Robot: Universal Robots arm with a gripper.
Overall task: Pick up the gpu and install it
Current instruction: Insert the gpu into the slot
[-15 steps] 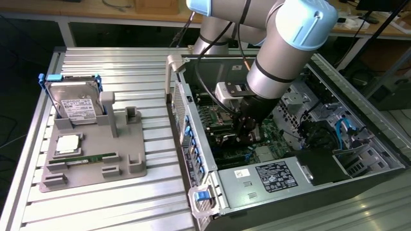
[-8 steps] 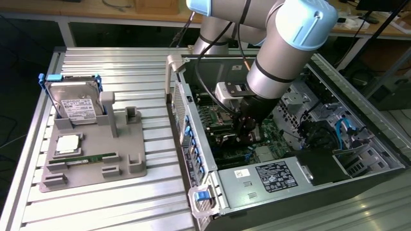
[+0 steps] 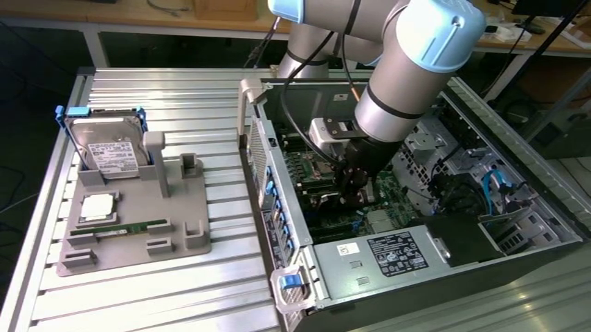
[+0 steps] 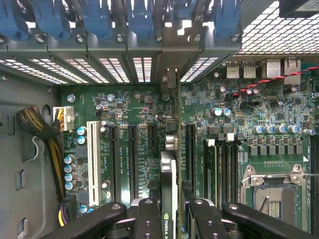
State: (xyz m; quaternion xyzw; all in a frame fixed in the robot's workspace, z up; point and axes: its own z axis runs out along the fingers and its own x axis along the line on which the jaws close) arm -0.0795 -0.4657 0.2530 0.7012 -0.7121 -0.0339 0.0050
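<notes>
Jaws [image 4: 172,219] clenched on the gpu [image 4: 168,174], one dark finger [image 4: 148,219] pressed to each flat side; card held on edge, seen edge-on in the wrist view. Card's far edge sits down among the black expansion slots [image 4: 133,159] of the green motherboard [image 4: 129,107], its end reaching toward the slotted rear wall with blue retaining clips [image 4: 139,17]. Whether it is fully seated cannot be told.

White slot [image 4: 93,162] and a row of blue-topped capacitors [image 4: 70,172] lie to one side of the card; the open CPU socket [image 4: 271,191] lies to the other.

Exterior view: arm [image 3: 406,83] reaches down into the open computer case [image 3: 406,263], jaws [image 3: 349,197] low over the board. Power supply with label [image 3: 397,252] sits at the near end of the case.

On the ribbed metal worktop [image 3: 138,304], toward the exterior view's left, a grey holder tray [image 3: 185,207] carries an upright hard drive [image 3: 109,149], a CPU chip [image 3: 98,207] and a green memory stick [image 3: 129,228].
</notes>
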